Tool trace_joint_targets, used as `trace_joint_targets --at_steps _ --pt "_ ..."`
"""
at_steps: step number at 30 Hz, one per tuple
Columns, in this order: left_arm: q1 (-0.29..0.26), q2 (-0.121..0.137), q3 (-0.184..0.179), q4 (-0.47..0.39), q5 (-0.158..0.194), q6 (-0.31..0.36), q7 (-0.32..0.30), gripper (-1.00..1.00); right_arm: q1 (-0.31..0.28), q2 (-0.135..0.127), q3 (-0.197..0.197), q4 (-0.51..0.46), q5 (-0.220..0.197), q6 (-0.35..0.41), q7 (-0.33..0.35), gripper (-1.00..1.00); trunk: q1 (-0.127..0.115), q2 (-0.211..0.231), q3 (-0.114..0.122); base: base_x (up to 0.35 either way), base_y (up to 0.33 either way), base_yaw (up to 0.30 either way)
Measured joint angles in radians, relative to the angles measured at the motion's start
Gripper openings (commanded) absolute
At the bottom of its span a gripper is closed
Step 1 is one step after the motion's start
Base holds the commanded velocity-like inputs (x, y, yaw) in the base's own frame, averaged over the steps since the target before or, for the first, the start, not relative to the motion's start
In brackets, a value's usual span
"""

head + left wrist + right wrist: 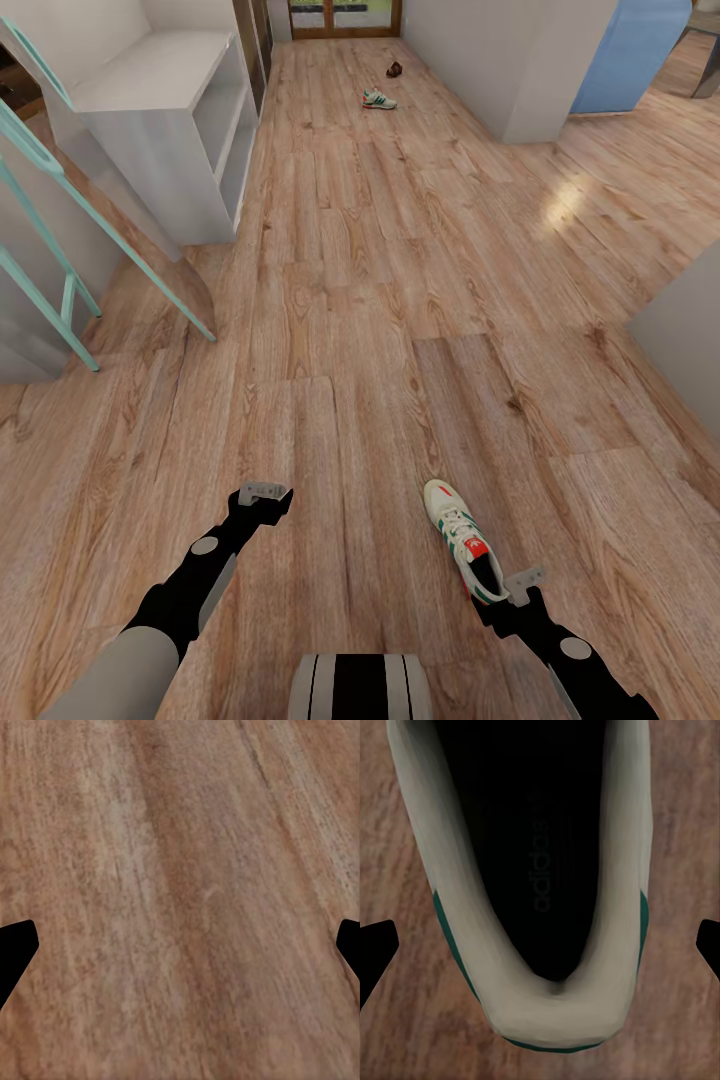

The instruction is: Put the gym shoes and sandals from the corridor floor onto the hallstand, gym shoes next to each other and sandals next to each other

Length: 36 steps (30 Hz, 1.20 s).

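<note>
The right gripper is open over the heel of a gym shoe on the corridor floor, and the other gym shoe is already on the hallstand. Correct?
Not quite. The other gym shoe lies on the corridor floor far down the hall, near a sandal, not on the hallstand; the head view shows it. The rest holds: the right gripper is open over the near gym shoe heel.

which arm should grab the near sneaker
Right. The right gripper hangs open at the heel of the near gym shoe, its wrist view looking straight into the shoe's opening. The left gripper is open over bare floor.
</note>
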Motion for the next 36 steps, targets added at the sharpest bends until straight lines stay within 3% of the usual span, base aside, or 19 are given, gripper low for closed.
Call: trace_joint_targets --at_steps 2,3,28,36 --pt "0.000 0.000 0.000 0.000 0.000 0.000 0.000 1.00 0.000 0.000 0.000 0.000 0.000 0.000 0.000 1.00 0.000 0.000 0.000 0.000 0.000 0.000" --pt "0.000 0.000 0.000 0.000 0.000 0.000 0.000 1.00 0.000 0.000 0.000 0.000 0.000 0.000 0.000 -1.00 0.000 0.000 0.000 0.000 0.000 0.000" --pt "0.000 0.001 0.002 0.000 -0.003 0.005 0.000 1.00 0.000 0.001 -0.001 0.001 0.000 0.000 0.002 -1.00 0.000 0.000 0.000 0.000 0.000 0.000" --pt "0.000 0.001 0.004 0.000 -0.001 0.006 0.001 1.00 0.000 0.001 0.001 -0.001 0.001 0.000 0.002 -1.00 -0.004 0.002 0.031 0.000 0.000 0.000"
